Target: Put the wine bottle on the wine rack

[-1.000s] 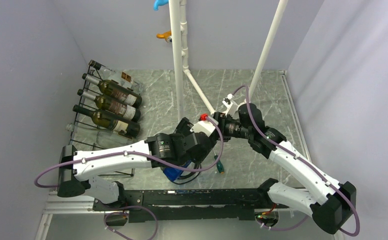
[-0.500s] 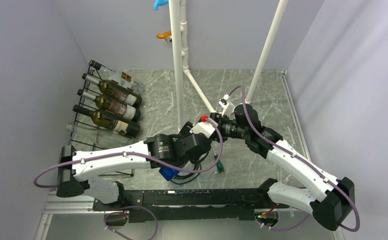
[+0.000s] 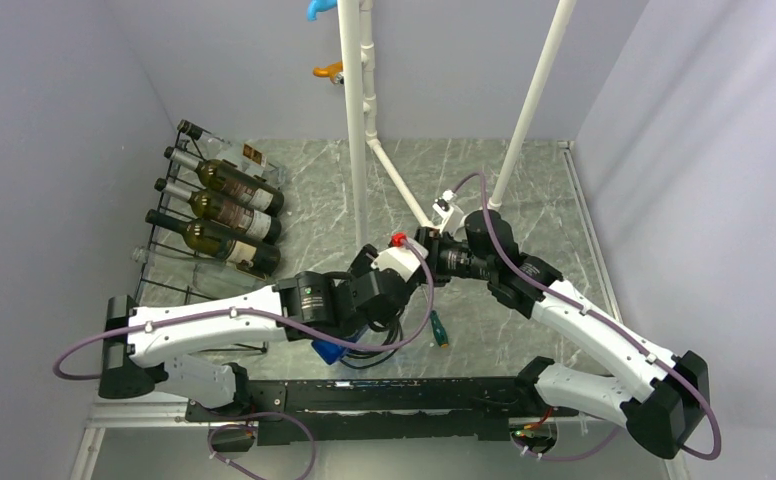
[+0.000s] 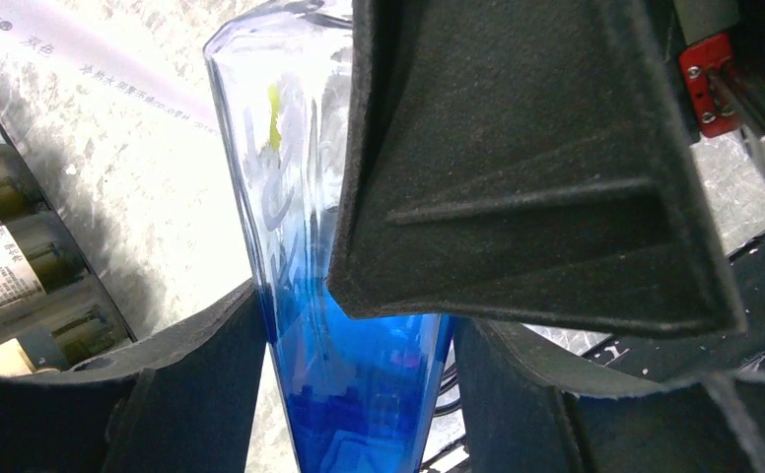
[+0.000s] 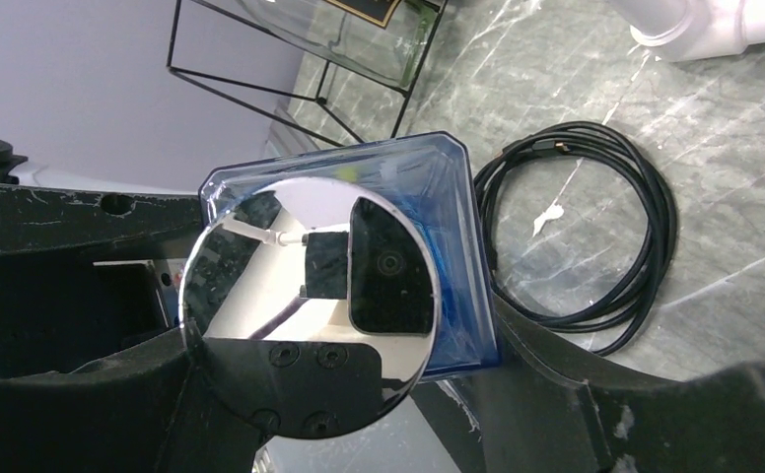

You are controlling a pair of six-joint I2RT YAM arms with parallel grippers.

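The wine bottle point(image 4: 349, 394) is clear glass shading to blue, with a round mirror-like end point(image 5: 310, 305). It hangs above the table between both arms, only a blue corner point(image 3: 329, 350) showing under the left arm in the top view. My left gripper point(image 4: 354, 404) is shut on its tapered body, fingers point(image 4: 112, 404) pressed to both sides. My right gripper point(image 5: 359, 394) is shut on the mirrored end, one finger point(image 5: 576, 394) against the blue edge. The black wire wine rack point(image 3: 169, 262) stands at the left wall and holds several dark bottles point(image 3: 226, 215).
A white pipe frame point(image 3: 354, 120) rises behind the arms at mid table. A coiled black cable point(image 5: 595, 246) lies on the marble top under the grippers, with a green-handled tool point(image 3: 438, 328) beside it. Grey walls close in left, back and right.
My left gripper has shut on the bottle. Both arms, with the bottle, have shifted slightly to the left, towards the rack.
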